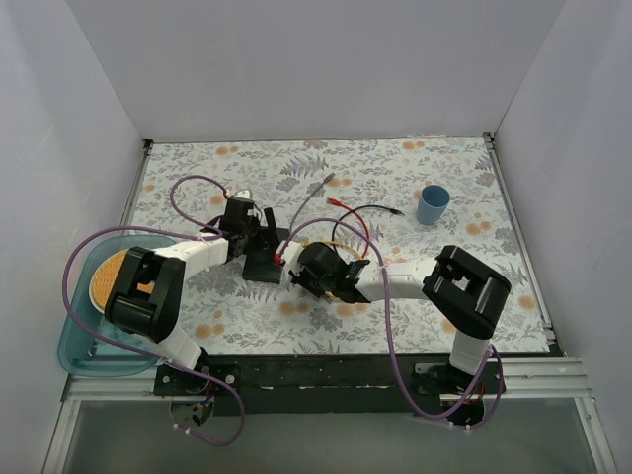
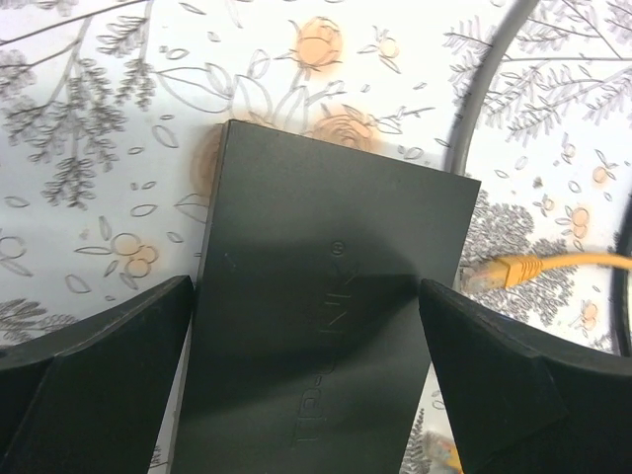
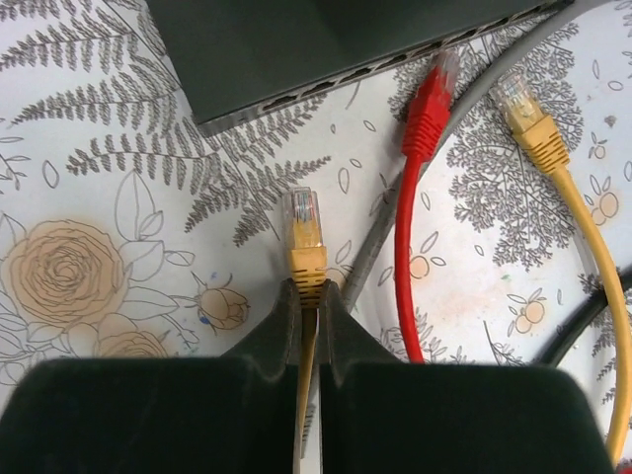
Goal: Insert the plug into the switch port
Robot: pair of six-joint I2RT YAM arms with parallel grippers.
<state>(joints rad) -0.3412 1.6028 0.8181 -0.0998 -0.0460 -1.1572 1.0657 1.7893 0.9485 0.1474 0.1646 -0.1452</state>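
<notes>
The plug (image 3: 304, 229) is grasped but not yet inserted. In the right wrist view, the right hand (image 3: 307, 296) is seen clenched just behind the plug's yellow boot, with the clear tip pointed toward the top of the frame. The switch (image 3: 326, 44) lies across the upper part of that frame, and its row of ports (image 3: 395, 61) is shown along the slanted edge that faces the plug. Plug and ports are kept apart by a strip of bare floral tabletop (image 3: 118, 158), so no contact is made. The plug is aimed roughly at the left end of the row but is not squared to the slanted port face.

A red plug (image 3: 434, 94) and a second yellow plug (image 3: 521, 114) lie loose at the upper right. Neither is seated; the red tip lies very close to the port edge, and whether it touches cannot be told.

In the left wrist view, the left hand (image 2: 306, 286) is set astride the switch, with one side of it at each long edge. It is open and not yet clamped on the box to steady it.

One step can be judged done: the switch is not yet braced, but the plug is picked up and brought near. Squaring the plug to a port, closing the gap, pressing it home and letting go are left. Which port is meant cannot be told.
</notes>
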